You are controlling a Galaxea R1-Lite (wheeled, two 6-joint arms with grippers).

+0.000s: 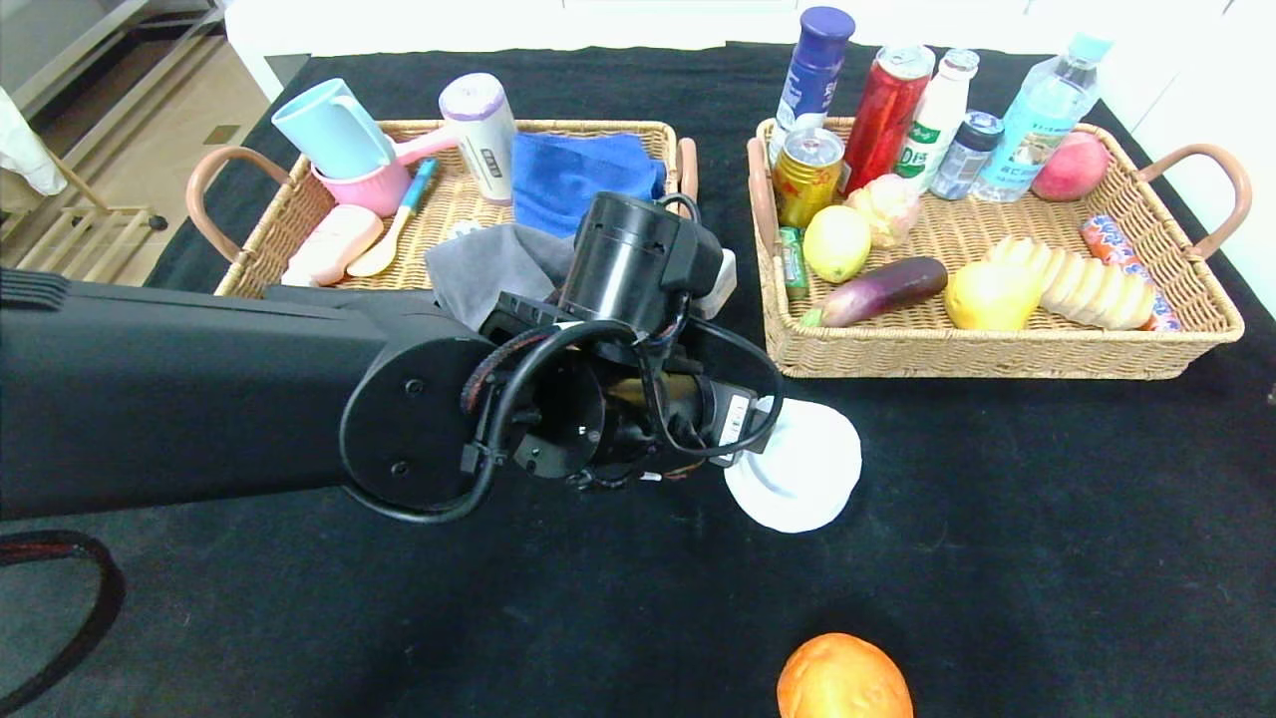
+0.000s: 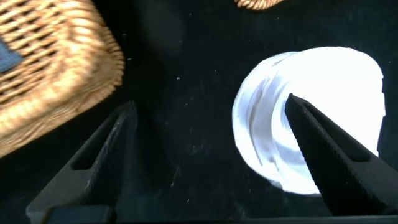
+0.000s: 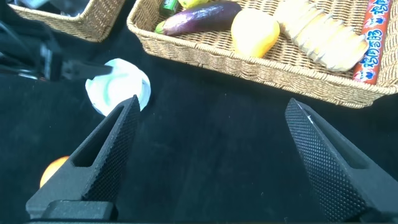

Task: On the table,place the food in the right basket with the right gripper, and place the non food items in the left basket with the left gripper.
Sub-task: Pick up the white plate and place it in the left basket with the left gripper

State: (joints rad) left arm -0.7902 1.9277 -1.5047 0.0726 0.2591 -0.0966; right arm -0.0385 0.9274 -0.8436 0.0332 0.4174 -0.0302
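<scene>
Presently I have the left gripper [image 2: 205, 162] hovering low over the counter [image 1: 1047, 519], its jaws spread wide and holding nothing. The white roll [image 2: 311, 118] lies on the black cloth partly between the jaws, one finger crossing in front of it, the other well clear on the far side. The left basket [image 2: 56, 81] sits just beyond the gripper.

Step in hand, as I judge it: picking up the roll, a non-food item. My next move calls for centring the jaws about the roll, lowering, and closing before lifting toward the left basket.

My right gripper [image 3: 205, 162] hangs wide open and empty near the right basket [image 3: 261, 65], where the pear [image 3: 255, 32] and bread loaf [image 3: 323, 37] already lie. The orange [image 1: 843, 678] waits on the counter.

Writing: a red wrapper in the right basket carries white lettering I cannot read.
</scene>
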